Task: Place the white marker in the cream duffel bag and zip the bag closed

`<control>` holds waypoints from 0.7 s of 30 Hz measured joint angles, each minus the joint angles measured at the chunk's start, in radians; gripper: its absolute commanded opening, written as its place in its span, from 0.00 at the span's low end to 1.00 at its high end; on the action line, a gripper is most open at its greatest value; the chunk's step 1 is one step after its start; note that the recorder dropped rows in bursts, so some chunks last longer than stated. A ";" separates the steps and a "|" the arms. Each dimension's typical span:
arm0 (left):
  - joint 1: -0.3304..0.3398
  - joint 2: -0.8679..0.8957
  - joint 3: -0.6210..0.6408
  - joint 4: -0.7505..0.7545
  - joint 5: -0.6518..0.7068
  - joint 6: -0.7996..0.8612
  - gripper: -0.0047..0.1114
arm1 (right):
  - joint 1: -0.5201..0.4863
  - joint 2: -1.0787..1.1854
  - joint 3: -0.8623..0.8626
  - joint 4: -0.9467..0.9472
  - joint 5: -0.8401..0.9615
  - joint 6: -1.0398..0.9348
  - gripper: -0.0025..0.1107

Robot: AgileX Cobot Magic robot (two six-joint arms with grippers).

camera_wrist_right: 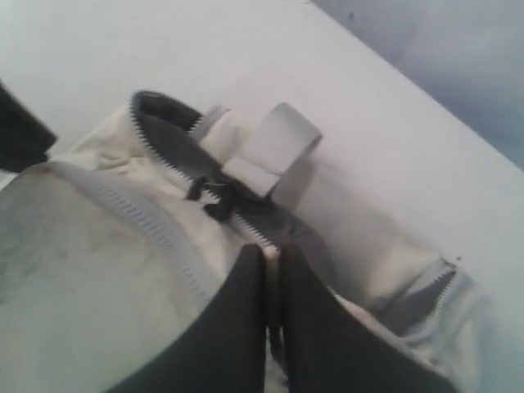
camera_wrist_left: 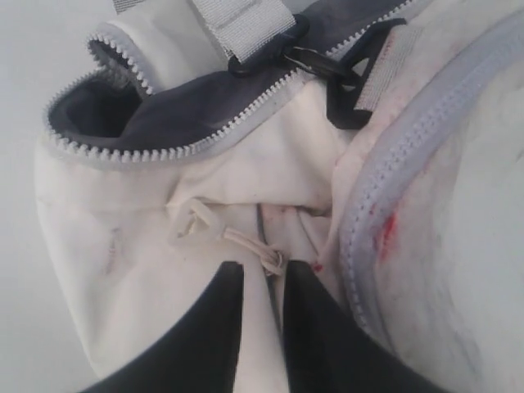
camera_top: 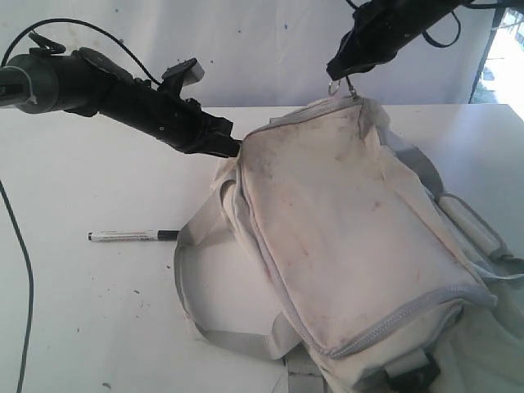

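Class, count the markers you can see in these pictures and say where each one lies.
1. The white marker lies flat on the table, left of the cream duffel bag in the exterior view with its cap end touching the strap. More could be hidden inside or under the bag.

Left tool (camera_wrist_left: 264, 272) low and outstretched, jaws pinched nearly together; right tool (camera_wrist_right: 272, 252) raised higher, jaws fully together

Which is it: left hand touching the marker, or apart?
Apart. The exterior view shows the marker lying on the table, with bare tabletop between it and the left hand, which is at the end of the bag.
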 measured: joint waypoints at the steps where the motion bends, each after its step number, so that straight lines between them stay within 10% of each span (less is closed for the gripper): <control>1: 0.000 0.000 0.000 0.000 -0.002 0.000 0.20 | 0.000 0.000 0.000 0.025 0.025 -0.031 0.02; 10: 0.000 0.000 0.000 0.006 -0.004 0.021 0.20 | 0.000 0.000 0.002 0.103 0.184 -0.298 0.04; 17: 0.000 0.000 0.000 0.008 -0.005 0.026 0.20 | 0.000 0.009 0.011 0.096 0.195 -0.268 0.48; 21: 0.000 0.000 0.000 0.008 -0.005 0.040 0.20 | 0.002 0.018 0.011 0.096 0.195 -0.173 0.57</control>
